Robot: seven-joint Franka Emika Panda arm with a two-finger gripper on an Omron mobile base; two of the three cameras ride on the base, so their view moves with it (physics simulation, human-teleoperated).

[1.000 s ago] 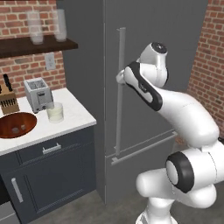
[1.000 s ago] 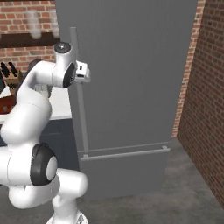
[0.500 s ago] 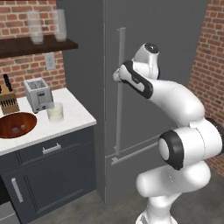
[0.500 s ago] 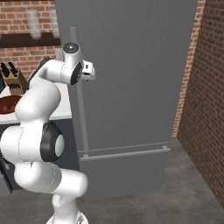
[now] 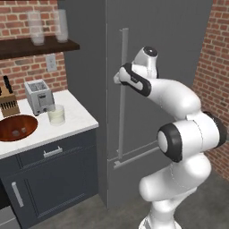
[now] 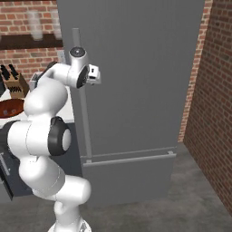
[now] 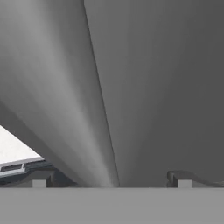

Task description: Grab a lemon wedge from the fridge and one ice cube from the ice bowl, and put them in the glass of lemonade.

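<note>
**Hand view: my claw straddles the fridge handle**

Hand view puts the bar handle [image 7: 70, 109] running between my two finger tips [image 7: 39, 180], which stand wide apart and released — nothing is clenched yet. My gripper [image 5: 120, 77] sits against the upper half of that long light-grey vertical bar, whose axis runs straight up and down the fridge [image 5: 179, 40] door near its left edge. The bar lies directly ahead of my palm, so I judge the coming move is simply to close across it and pull the door outward.

The lemon wedge must be behind that closed door; I cannot see it. To my left, the ice bowl [image 5: 17, 127] rests on the white counter [image 5: 78, 117] near its left end, with pale ice cubes [image 5: 16, 132] inside, and the glass of lemonade [image 5: 57, 114] stands just beside the toaster [image 5: 39, 97] — well apart from my claw. Brick walls flank the fridge; the floor is grey.
</note>
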